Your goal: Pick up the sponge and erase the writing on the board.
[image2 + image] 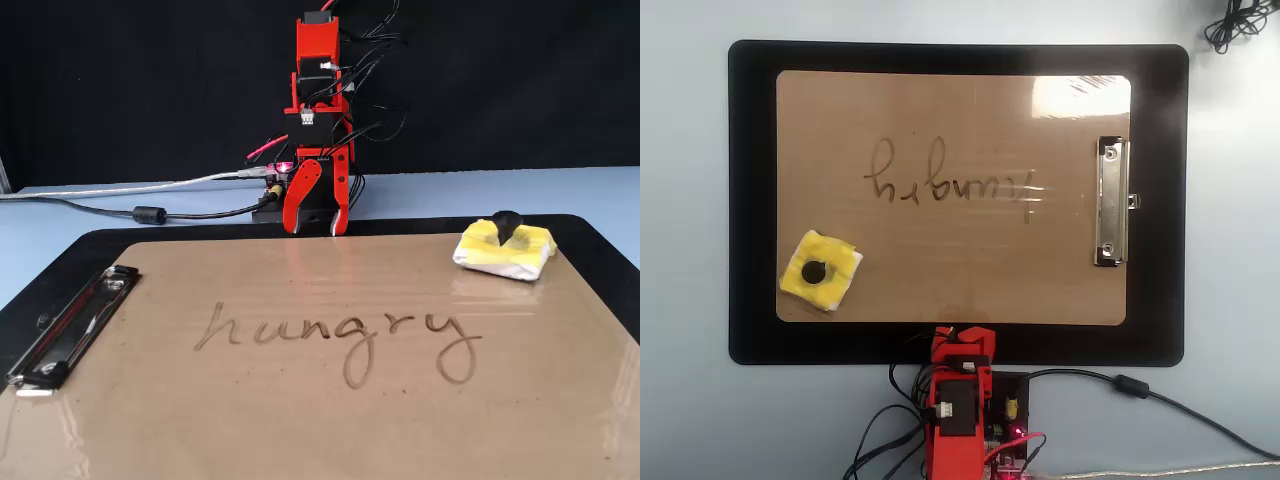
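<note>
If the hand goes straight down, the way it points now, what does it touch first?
Probably the black mat, near the board's far edge. The hand hangs tips down there, slightly open and empty. Depth is unclear; it may meet the board's edge instead. The sponge lies well aside.

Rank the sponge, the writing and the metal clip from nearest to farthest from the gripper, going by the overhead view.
Measured from the gripper at the board's bottom edge:
1. The writing, straight up from it, mid-board.
2. The sponge, lower left on the board; close to the writing's distance, so 1 and 2 are nearly tied.
3. The metal clip, upper right.
</note>
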